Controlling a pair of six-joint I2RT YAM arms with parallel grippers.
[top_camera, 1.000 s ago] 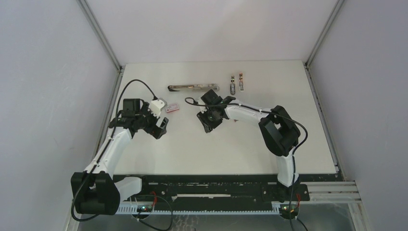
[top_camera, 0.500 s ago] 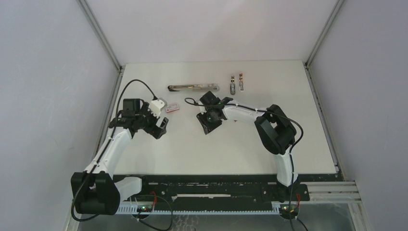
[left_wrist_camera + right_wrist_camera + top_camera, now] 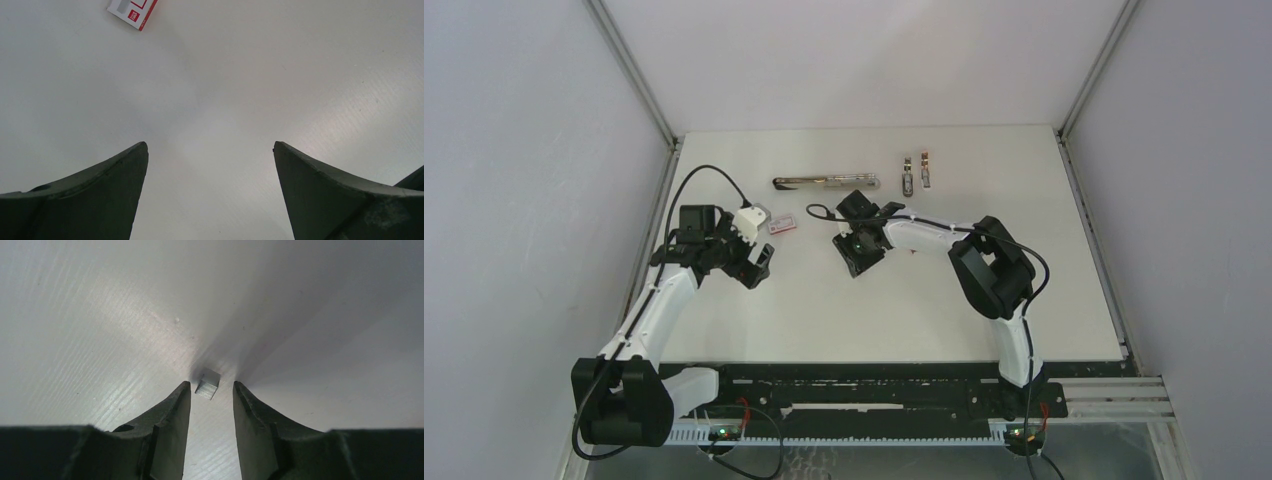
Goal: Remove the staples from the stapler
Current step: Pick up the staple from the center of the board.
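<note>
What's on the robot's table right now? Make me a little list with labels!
Stapler: long, silver, lying toward the far edge
Staples: small silver block lying on the table
Right gripper: open, straddling the staples
Left gripper: wide open, holding nothing
Box: pink and white, ahead of the left gripper

High rear overview; close wrist views down onto table

There are one stapler, one box, one staple block and two small metal pieces.
</note>
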